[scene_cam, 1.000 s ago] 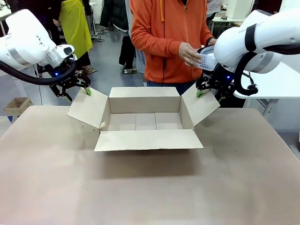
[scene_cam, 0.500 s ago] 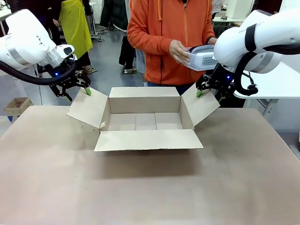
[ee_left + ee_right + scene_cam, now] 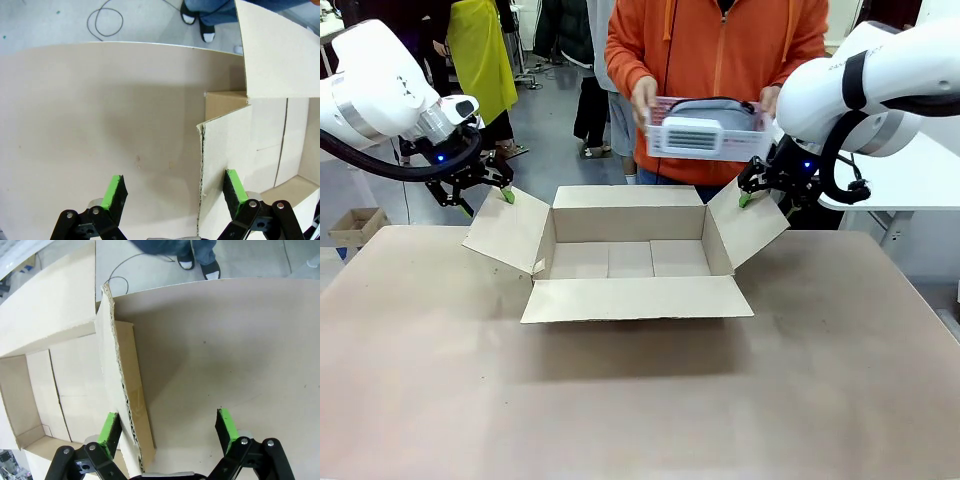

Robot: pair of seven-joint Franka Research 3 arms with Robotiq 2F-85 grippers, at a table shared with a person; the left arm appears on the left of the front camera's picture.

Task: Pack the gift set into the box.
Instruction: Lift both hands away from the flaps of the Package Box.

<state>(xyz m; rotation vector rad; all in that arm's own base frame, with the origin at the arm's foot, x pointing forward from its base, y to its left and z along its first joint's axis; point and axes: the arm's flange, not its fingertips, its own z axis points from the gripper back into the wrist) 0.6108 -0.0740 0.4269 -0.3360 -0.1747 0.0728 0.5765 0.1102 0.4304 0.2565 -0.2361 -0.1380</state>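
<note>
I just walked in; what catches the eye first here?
An open brown box sits mid-table, each side flap between the open fingers of the left gripper and right gripper. Beyond it, a person in orange holds the gift set up.

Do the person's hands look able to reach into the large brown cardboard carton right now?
Likely yes: the carton is open, its side flaps splayed outward at the left gripper and right gripper, nothing covering it.
</note>
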